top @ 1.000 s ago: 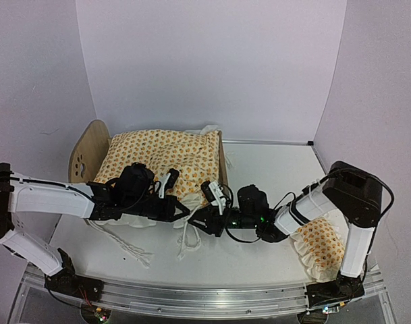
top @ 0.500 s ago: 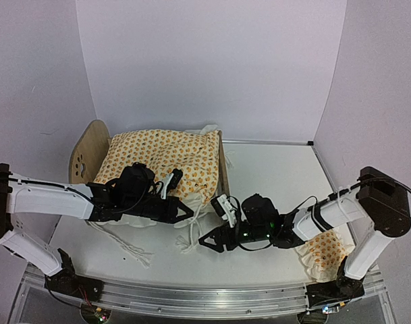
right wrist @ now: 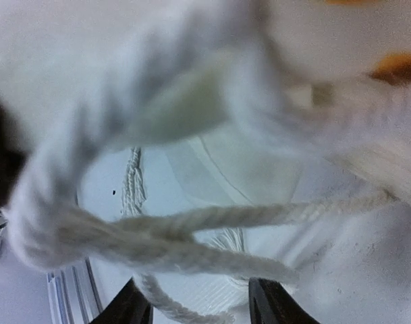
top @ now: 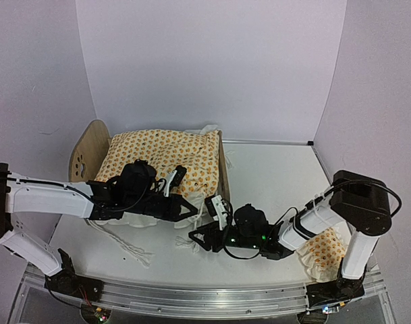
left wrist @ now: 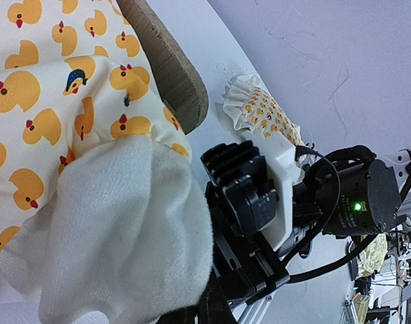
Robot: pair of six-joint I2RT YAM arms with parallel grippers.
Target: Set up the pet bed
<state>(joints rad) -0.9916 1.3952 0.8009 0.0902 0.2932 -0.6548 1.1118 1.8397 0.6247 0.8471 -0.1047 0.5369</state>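
Observation:
The pet bed's light-wood end board [top: 87,152] with paw cutouts stands at the back left; its other end board [top: 223,165] also shows as a brown edge [left wrist: 171,67]. A duck-print quilt [top: 161,156] covers the bed and hides the mattress. My left gripper [top: 187,210] is shut on the quilt's white near corner [left wrist: 124,223]. My right gripper [top: 196,237] hovers low just in front of it, open. White cords [right wrist: 212,219] cross just beyond its fingertips [right wrist: 134,304], with nothing pinched.
A small matching ruffled pillow [top: 321,248] lies at the front right by the right arm's base and shows again [left wrist: 259,111] past the end board. Loose white cords [top: 127,246] trail on the table in front of the bed. The right arm's wrist [left wrist: 259,202] is close beside my left gripper.
My right gripper has opened and dropped from the quilt's edge toward the table front, ending slightly left. The left gripper has edged right, still holding the quilt corner.

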